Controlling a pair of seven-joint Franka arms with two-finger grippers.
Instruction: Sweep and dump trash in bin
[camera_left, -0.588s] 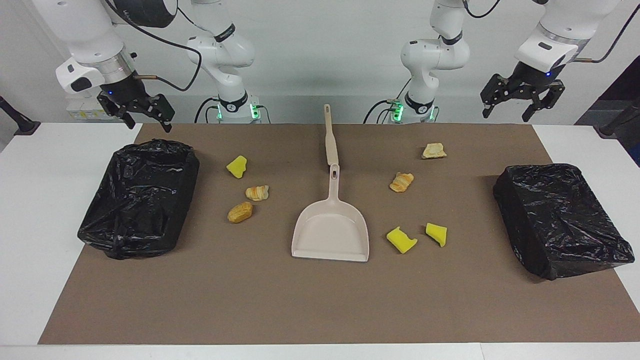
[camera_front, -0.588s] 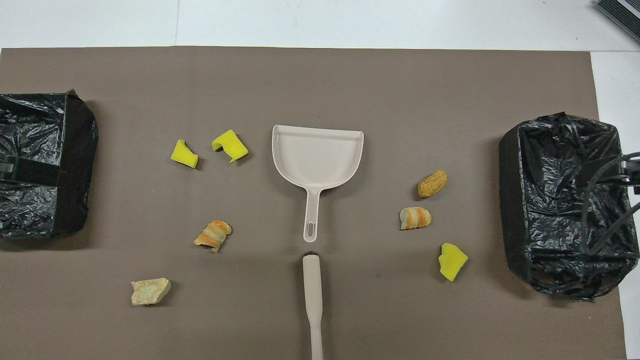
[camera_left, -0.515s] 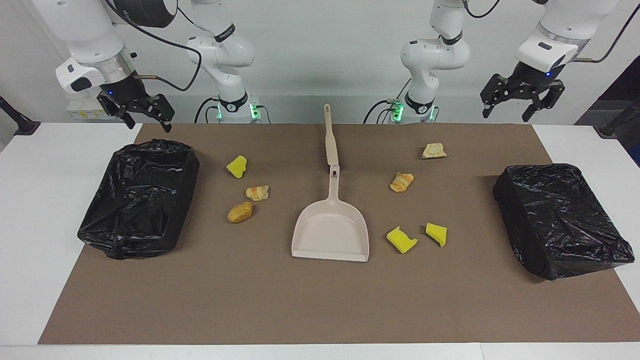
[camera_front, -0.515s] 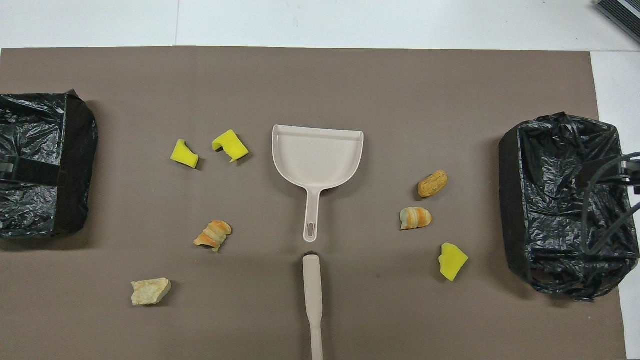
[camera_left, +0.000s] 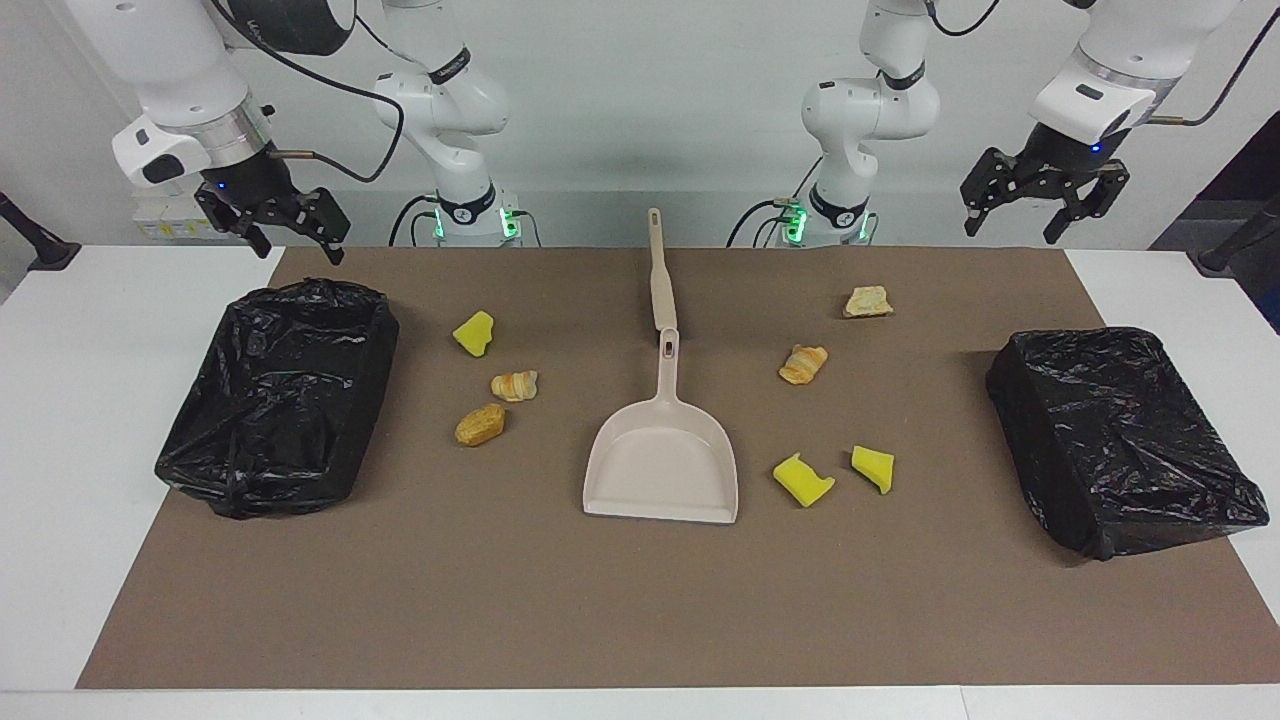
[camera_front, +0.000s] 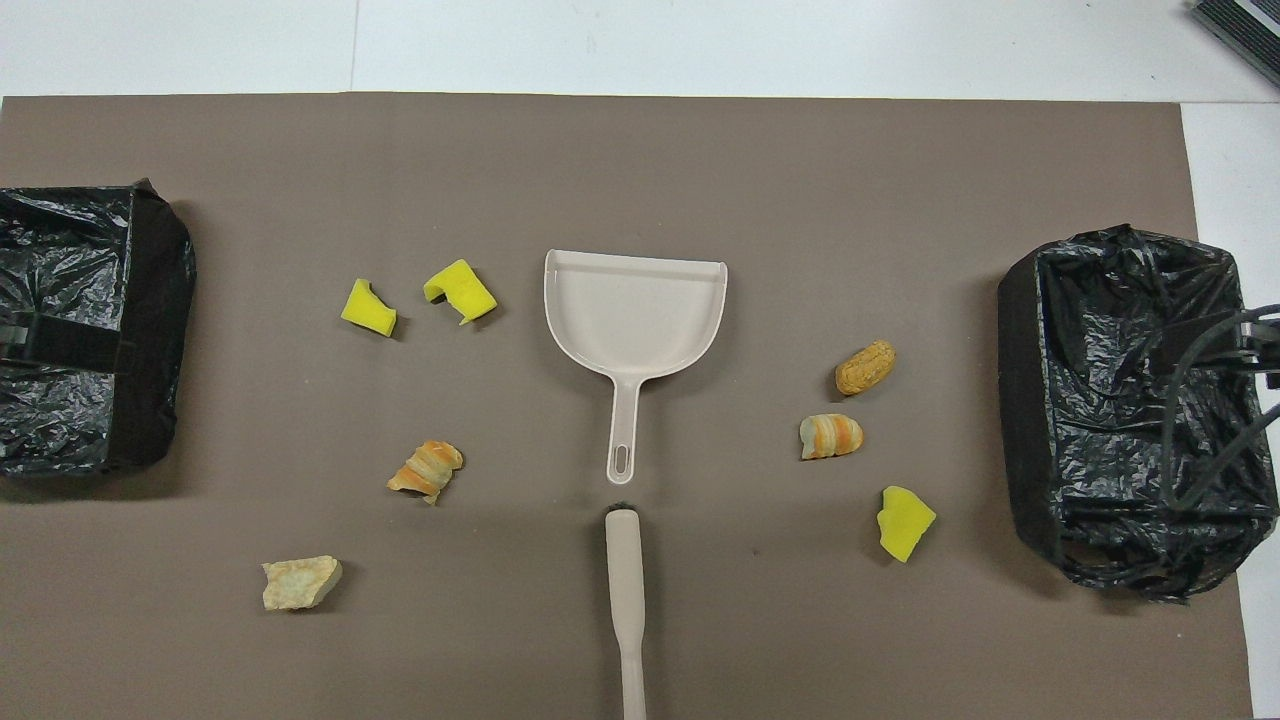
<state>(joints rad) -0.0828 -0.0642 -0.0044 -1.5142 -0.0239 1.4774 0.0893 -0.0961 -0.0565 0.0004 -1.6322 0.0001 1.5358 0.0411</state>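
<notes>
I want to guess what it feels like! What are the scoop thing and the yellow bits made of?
The dustpan looks like smooth, hard beige plastic: one molded piece with a soft sheen and a hanging hole in its handle. The yellow pieces look like soft sponge foam: matte, with rough, torn-looking edges. That is a guess from looks alone.

Non-task items: table, mat, dustpan, brush, one unidentified object.

A white table (camera_left: 60, 400) carries a brown mat (camera_left: 640, 600) covering most of its top. A beige dustpan (camera_left: 662, 465) lies flat at the mat's middle, mouth away from the robots, handle toward them. A beige brush (camera_left: 660, 285) lies nearer the robots, in line with that handle, its dark-tipped end just short of it. A dark ribbed object (camera_front: 1240, 25), cut off by the frame, sits at the table's farthest corner toward the right arm's end.
</notes>
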